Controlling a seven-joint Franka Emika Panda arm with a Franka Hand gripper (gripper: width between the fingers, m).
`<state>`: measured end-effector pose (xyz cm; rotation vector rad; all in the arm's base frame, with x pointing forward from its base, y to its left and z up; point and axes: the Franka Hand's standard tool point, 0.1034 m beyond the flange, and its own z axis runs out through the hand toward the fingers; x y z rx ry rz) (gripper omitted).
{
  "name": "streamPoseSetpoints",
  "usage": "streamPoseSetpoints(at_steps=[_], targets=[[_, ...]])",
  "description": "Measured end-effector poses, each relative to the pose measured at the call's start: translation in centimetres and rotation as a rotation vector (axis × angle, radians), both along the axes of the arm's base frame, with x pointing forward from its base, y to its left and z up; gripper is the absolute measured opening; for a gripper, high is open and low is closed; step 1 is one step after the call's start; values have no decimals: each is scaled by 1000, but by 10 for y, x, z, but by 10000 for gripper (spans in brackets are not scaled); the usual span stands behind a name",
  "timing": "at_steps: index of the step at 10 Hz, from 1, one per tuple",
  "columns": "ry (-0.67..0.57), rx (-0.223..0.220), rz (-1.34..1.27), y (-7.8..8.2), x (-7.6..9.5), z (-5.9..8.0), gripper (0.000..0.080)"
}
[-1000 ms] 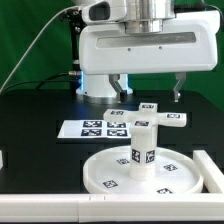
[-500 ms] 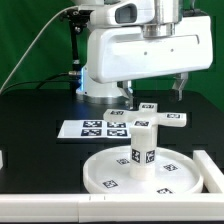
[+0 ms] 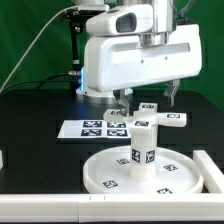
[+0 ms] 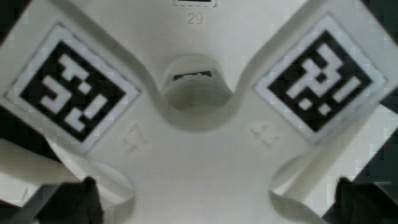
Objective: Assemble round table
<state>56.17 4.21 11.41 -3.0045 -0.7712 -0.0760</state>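
The round table's white disc (image 3: 110, 176) lies at the front of the black table. The short white leg (image 3: 142, 150) stands upright in its hub and carries square tags. The cross-shaped white base piece (image 3: 152, 118) sits on top of the leg. In the wrist view the base piece (image 4: 196, 150) fills the picture, with two tags and a rounded notch between two arms. My gripper (image 3: 146, 98) is open just above the base piece, one finger on each side. Its dark fingertips (image 4: 71, 203) show apart at the edge of the wrist view, with nothing between them but the piece below.
The marker board (image 3: 88, 128) lies flat behind the disc towards the exterior view's left. A white upright bracket (image 3: 207, 166) stands by the disc's rim at the exterior view's right. A white rail (image 3: 40, 210) runs along the table's front edge. The arm's white body (image 3: 140, 55) hangs over the middle.
The arm's head has turned. The open fingers have come lower and closer round the base piece. The table parts have not moved.
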Motion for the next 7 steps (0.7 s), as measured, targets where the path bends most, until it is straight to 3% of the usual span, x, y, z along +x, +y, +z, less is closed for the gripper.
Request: streamPoseSetpoints(at_steps=[4,5,6,7], targets=[[3,-7,-1,-1,-1,-11,649],[4,-7,-8,-1,-1,-12,542],[4,-7,-27,-2,-1,-12,542],[5,-6,-42,-2,-1,-12,439]])
